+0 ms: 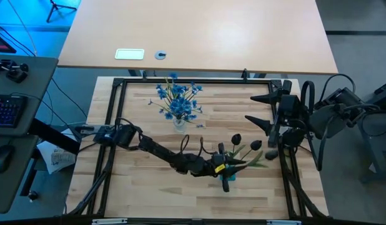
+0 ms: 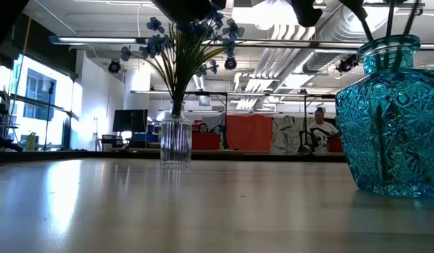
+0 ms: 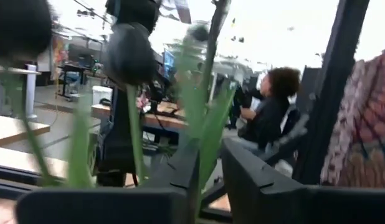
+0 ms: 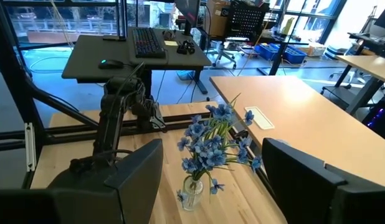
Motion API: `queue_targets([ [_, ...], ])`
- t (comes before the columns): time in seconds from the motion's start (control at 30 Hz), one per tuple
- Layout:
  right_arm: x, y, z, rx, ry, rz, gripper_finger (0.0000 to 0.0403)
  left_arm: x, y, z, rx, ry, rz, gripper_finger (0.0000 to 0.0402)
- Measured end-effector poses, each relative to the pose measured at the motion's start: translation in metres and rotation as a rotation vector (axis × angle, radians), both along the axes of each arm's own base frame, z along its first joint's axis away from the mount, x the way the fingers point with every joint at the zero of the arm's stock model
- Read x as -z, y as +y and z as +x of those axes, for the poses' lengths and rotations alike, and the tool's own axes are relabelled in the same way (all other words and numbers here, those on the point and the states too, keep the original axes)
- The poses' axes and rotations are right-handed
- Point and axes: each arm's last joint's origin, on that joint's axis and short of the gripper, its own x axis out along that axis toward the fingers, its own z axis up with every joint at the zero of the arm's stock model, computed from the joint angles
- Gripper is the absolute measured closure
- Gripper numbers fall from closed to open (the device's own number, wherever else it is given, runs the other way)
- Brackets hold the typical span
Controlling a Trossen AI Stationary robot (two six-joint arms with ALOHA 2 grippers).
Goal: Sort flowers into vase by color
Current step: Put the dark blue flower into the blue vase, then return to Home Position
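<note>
A teal cut-glass vase (image 1: 228,182) (image 2: 389,119) stands near the table's near edge and holds dark tulip-like flowers (image 1: 238,138) that lean toward the right. My left gripper (image 1: 225,167) (image 3: 208,180) is just above this vase, shut on a green tulip stalk; a dark bud (image 3: 127,56) shows close ahead of it. Blue flowers (image 1: 178,100) (image 2: 185,35) (image 4: 214,140) stand with their stalks in a clear ribbed glass vase (image 1: 179,123) (image 2: 176,143). My right gripper (image 1: 263,111) (image 4: 211,152) hangs open at the table's right side, touching nothing. My left gripper pinches a green tulip stalk (image 3: 204,134) between its two fingers (image 3: 177,177), low on the stalk, with the bud end reaching out beyond the fingers toward the table's right. Leaves crowd the hold, so one stalk or more cannot be told. Its lower end is hidden.
A black metal frame (image 1: 118,84) rims the wooden tabletop. A second, larger table (image 1: 199,31) lies beyond the far edge. The wood between the two vases and toward the left near corner (image 1: 143,187) is bare. A person (image 3: 267,112) sits in the room beyond.
</note>
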Motion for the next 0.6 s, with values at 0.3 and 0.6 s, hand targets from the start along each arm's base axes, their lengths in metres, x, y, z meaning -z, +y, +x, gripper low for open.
queue_targets([
  [0.3, -0.001, 0.001, 0.001, -0.025, -0.007, 0.018, 0.0133, 0.003, -0.013, -0.004, 0.031, 0.079, 0.061, 0.0262],
  [0.6, -0.002, 0.001, 0.001, -0.030, -0.008, 0.015, 0.0133, -0.070, -0.028, -0.043, -0.008, 0.268, 0.278, 0.0214],
])
